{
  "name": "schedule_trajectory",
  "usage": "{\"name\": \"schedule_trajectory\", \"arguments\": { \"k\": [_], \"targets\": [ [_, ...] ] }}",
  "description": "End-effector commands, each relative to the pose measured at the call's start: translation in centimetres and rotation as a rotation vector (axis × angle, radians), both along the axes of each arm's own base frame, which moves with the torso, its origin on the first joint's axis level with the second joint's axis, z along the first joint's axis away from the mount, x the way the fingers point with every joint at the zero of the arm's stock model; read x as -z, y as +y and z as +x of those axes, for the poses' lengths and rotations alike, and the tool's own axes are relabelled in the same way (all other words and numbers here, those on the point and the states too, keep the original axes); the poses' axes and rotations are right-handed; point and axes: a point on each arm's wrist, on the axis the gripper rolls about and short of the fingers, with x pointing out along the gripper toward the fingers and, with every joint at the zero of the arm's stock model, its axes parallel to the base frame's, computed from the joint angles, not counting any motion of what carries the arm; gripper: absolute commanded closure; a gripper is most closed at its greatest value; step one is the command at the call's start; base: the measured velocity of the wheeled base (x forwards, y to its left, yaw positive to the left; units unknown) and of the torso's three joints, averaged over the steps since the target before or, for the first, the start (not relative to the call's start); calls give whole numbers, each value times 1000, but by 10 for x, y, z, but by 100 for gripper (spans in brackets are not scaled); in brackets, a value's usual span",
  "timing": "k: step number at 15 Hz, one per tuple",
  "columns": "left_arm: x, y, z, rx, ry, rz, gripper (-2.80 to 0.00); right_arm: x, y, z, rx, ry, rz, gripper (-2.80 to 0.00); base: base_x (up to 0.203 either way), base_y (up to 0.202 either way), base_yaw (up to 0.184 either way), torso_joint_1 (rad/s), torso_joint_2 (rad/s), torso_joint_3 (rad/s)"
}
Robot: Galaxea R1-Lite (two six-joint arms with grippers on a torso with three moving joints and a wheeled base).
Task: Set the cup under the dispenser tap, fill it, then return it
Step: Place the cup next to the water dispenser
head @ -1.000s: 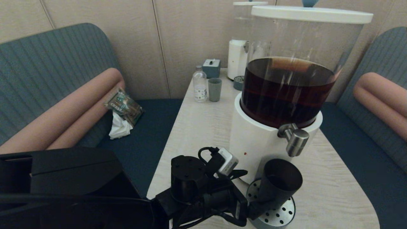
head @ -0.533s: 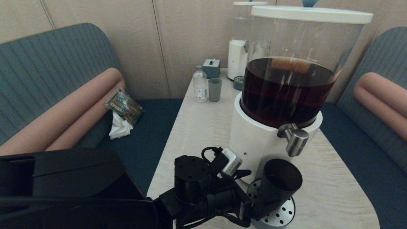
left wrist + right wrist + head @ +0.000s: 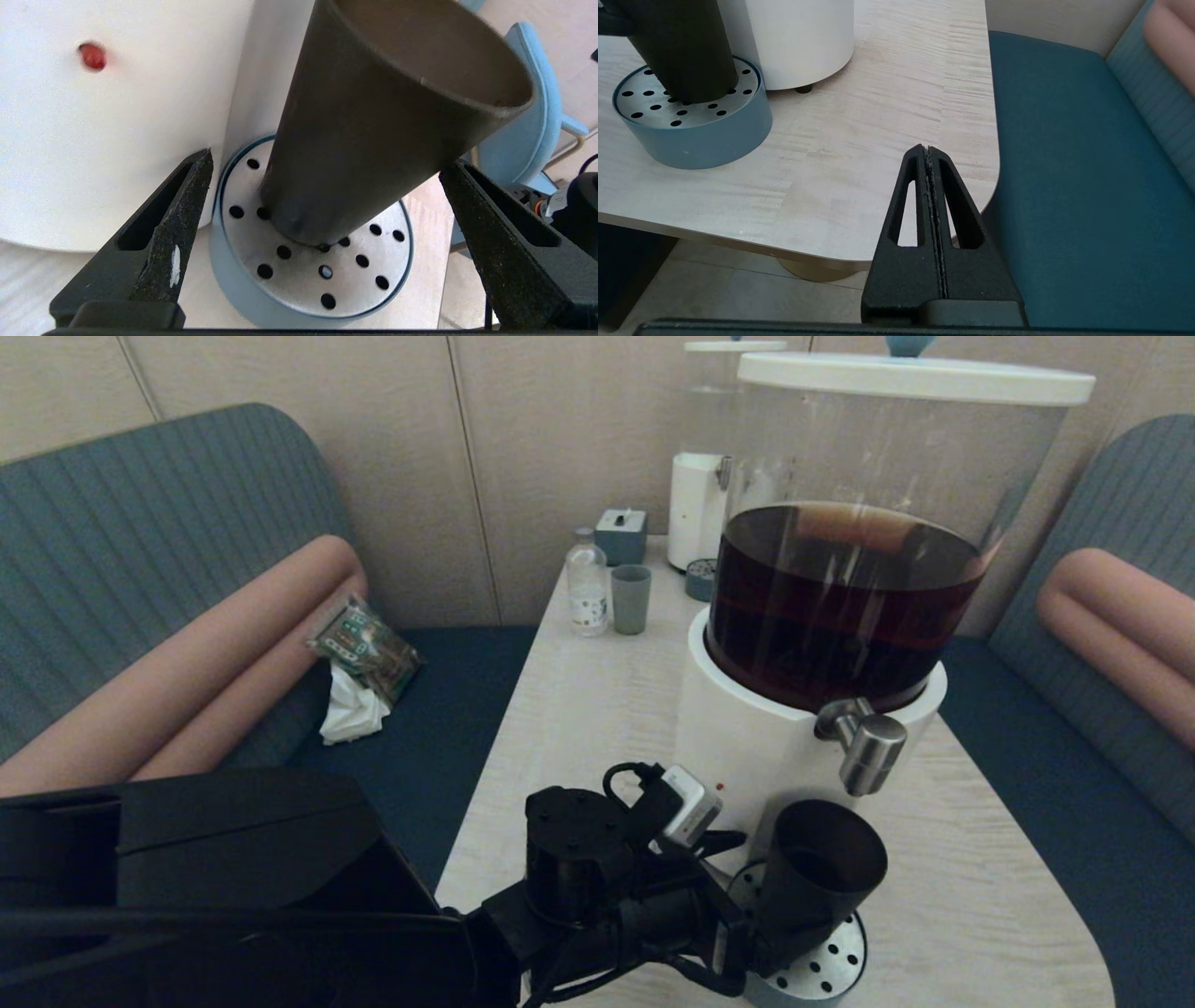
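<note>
The matte black cup (image 3: 822, 868) stands upright on the perforated drip tray (image 3: 826, 971), below and slightly left of the brushed-steel dispenser tap (image 3: 870, 747) on the big white-based dispenser (image 3: 747, 747) of dark brown liquid. My left gripper (image 3: 747, 943) reaches in from the left at tray height. In the left wrist view this gripper (image 3: 327, 161) is open, its fingers (image 3: 173, 228) either side of the cup (image 3: 373, 130), with a gap on the dispenser side. Off the table's near right corner, my right gripper (image 3: 928, 149) is shut and empty. The cup's contents are too dark to tell.
At the far end of the table (image 3: 597, 709) stand a small white dispenser (image 3: 698, 513), a grey-green cup (image 3: 631, 599), a clear bottle (image 3: 587, 583) and a grey box (image 3: 621, 535). A snack packet (image 3: 364, 649) and tissue lie on the left bench.
My left arm has slid to the right, bringing its gripper closer around the cup. The cup and the dispenser have not moved.
</note>
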Motion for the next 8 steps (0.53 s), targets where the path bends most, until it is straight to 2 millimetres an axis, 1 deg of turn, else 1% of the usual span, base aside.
{"name": "schedule_trajectory", "arguments": {
  "k": [1,4,8],
  "targets": [
    [-2,-2,0,6,-9,-12,-280,0,0,0,-1,-2,-2,0,0,0,0,0,0,0],
    [-4,-6,-1,13,-13,-22,-280,0,0,0,0,-4,-2,0,0,0,0,0,0,0],
    [-2,-10,-1,21,-12,-16,-280,0,0,0,0,-4,-2,0,0,0,0,0,0,0]
  ]
}}
